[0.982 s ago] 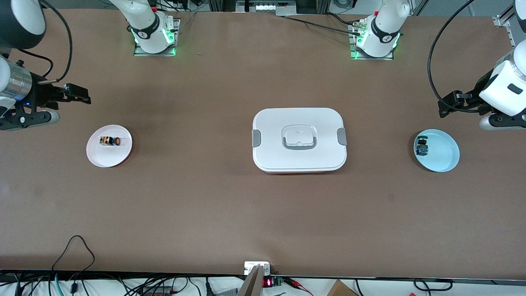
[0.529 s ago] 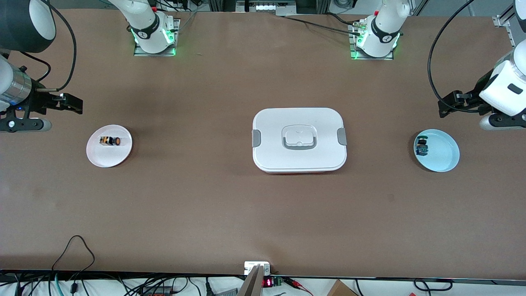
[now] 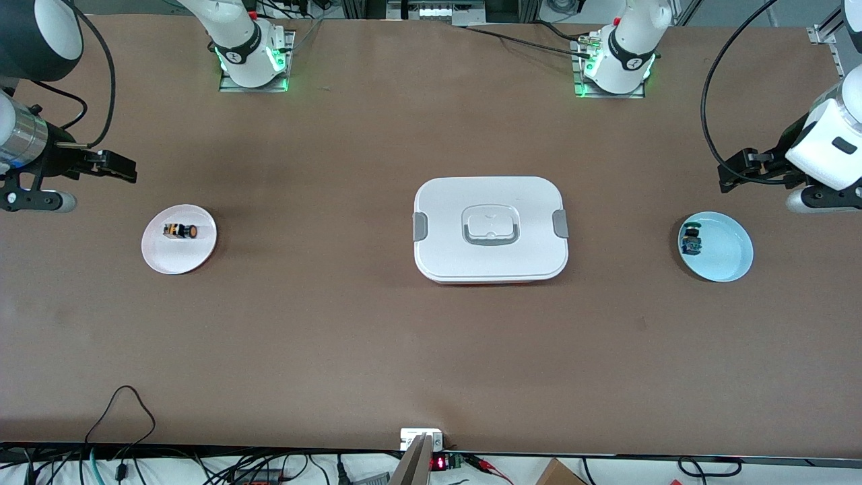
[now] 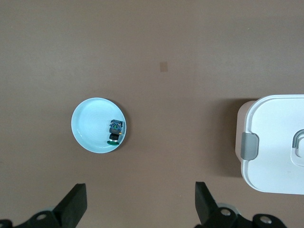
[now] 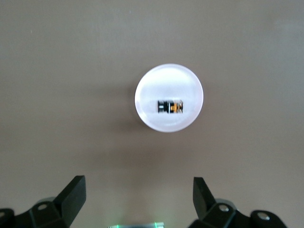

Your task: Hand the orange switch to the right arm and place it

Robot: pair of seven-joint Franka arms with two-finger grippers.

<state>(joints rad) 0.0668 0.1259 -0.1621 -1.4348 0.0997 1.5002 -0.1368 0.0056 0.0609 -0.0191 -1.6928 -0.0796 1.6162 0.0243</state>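
Right end effector (image 3: 124,168) is up in the air at the right arm's end of the table (image 3: 337,337), over bare surface just beside the white plate (image 3: 161,259); fingers (image 5: 73,194) spread apart, nothing between them. The right arm (image 3: 27,138) comes in from the view's edge, silver wrist cylinder showing, black fingers pointing toward the table's middle.

Left end effector (image 3: 731,176) is up over bare table beside the light blue plate (image 3: 731,263), at the left arm's end; fingers (image 4: 76,206) wide apart, empty. White wrist body, black cable looping above it.

Orange switch (image 3: 180,231) lies on its side on the white plate, orange cap pointing toward the table's middle. Right wrist view shows it (image 5: 170,107) centred on the plate (image 5: 152,80).

Green-capped switch (image 3: 690,241) sits in the blue plate near the rim toward the table's middle; same in left wrist view (image 4: 114,132).

White lidded container (image 3: 490,229) with grey side latches sits mid-table, well apart from both plates.

Table is brown and matte. Both arm bases (image 3: 250,57) (image 3: 616,64) glow green along the table's farther edge. Cables run along the nearer edge.
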